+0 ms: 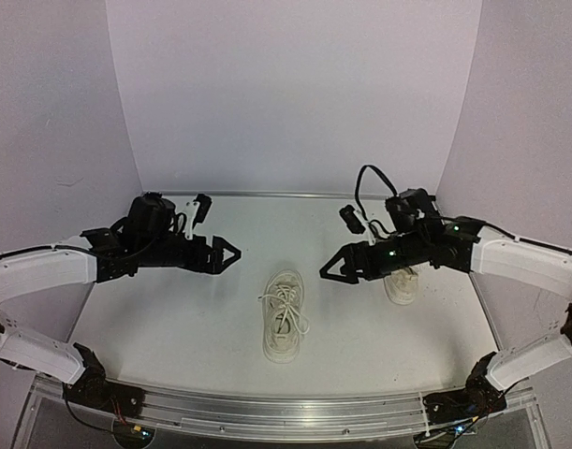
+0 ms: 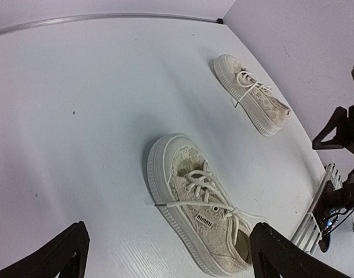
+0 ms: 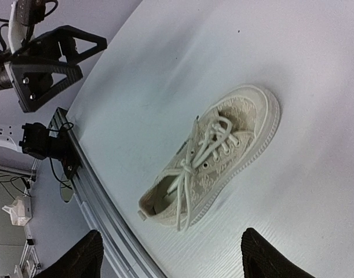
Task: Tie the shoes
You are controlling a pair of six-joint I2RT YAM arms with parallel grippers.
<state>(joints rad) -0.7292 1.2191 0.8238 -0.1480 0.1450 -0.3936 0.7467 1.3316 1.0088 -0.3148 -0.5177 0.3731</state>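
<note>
The left gripper (image 1: 235,253) is wide open and holds nothing. It hangs over the left part of the table (image 1: 164,318) and points to the right. The right gripper (image 1: 325,270) is open too, with nothing between its fingers. It hangs over the right part and points left. The two grippers face each other, well apart.

One shoe (image 1: 284,318) sits on the table in the middle, a bit nearer than the grippers. Its toe points to the far side. Its white laces (image 3: 211,142) lie loose on top, and the ends hang over both sides. The other shoe (image 1: 402,286) sits to the right, partly hidden under the right arm.
</note>
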